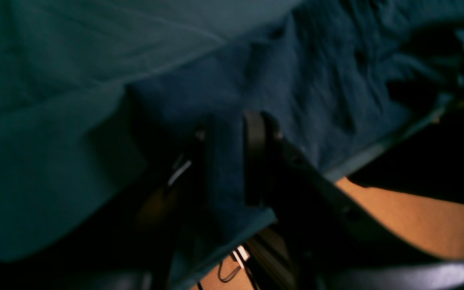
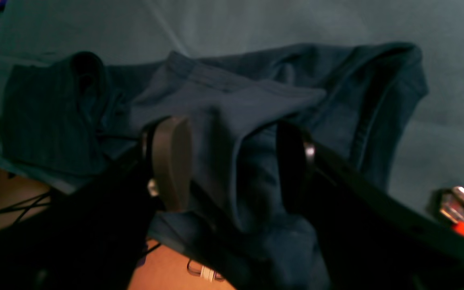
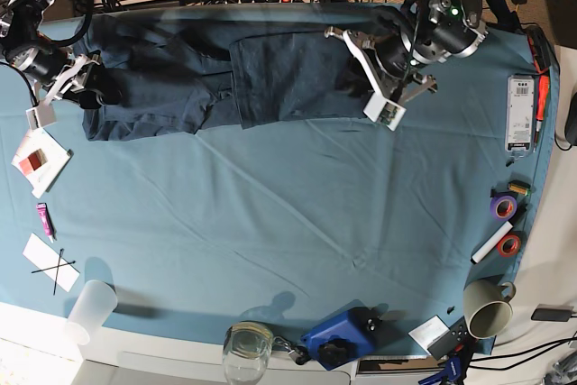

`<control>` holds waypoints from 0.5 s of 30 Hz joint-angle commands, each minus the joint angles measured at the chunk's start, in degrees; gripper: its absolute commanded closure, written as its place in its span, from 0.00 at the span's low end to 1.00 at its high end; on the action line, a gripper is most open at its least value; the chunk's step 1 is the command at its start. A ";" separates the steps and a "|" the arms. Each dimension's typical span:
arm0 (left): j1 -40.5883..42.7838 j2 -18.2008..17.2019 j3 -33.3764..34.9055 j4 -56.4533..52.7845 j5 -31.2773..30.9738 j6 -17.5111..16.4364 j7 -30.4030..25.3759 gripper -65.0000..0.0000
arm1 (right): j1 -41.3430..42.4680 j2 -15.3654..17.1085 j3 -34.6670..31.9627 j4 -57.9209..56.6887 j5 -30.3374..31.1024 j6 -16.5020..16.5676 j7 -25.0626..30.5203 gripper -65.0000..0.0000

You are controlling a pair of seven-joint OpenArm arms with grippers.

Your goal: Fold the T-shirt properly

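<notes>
Both grippers hover over the T-shirt (image 3: 225, 78): left jaws are part open and empty, right jaws stand wide; regrasping presumably follows.

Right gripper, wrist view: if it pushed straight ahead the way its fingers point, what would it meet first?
The T-shirt. The right gripper stands open with nothing between its fingers and the navy fabric well below them, so going on would drive into that bunched cloth; the teal table cloth lies beyond. Depth is hard to judge here.
</notes>
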 commanded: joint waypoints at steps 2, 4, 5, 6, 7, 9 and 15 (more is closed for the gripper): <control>0.52 0.15 -0.04 1.14 -1.81 -0.31 -1.07 0.82 | 0.35 1.22 3.26 0.90 -0.96 0.08 1.19 0.49; 0.72 0.17 -0.04 1.14 -2.38 -0.31 -1.05 0.82 | 0.33 1.22 6.01 0.90 -1.95 0.08 1.19 0.49; 0.70 0.17 -0.04 1.14 -2.34 -0.31 -1.07 0.82 | 0.33 1.22 7.19 0.90 -2.54 0.08 1.19 0.49; 0.70 0.17 -0.04 1.14 -2.34 -0.31 -1.07 0.82 | 0.33 1.22 8.26 0.76 -3.13 0.08 1.19 0.49; 0.70 0.17 -0.04 1.14 -2.34 -0.31 -1.09 0.82 | 0.33 1.22 9.16 0.35 -3.76 0.08 1.19 0.49; 0.70 0.17 -0.04 1.14 -2.36 -0.31 -1.09 0.82 | 0.33 1.22 9.86 -1.40 -4.15 0.08 1.19 0.49; 0.70 0.17 -0.04 1.14 -2.34 -0.31 -1.07 0.82 | 1.09 1.22 9.81 -12.72 -4.09 0.08 1.19 0.49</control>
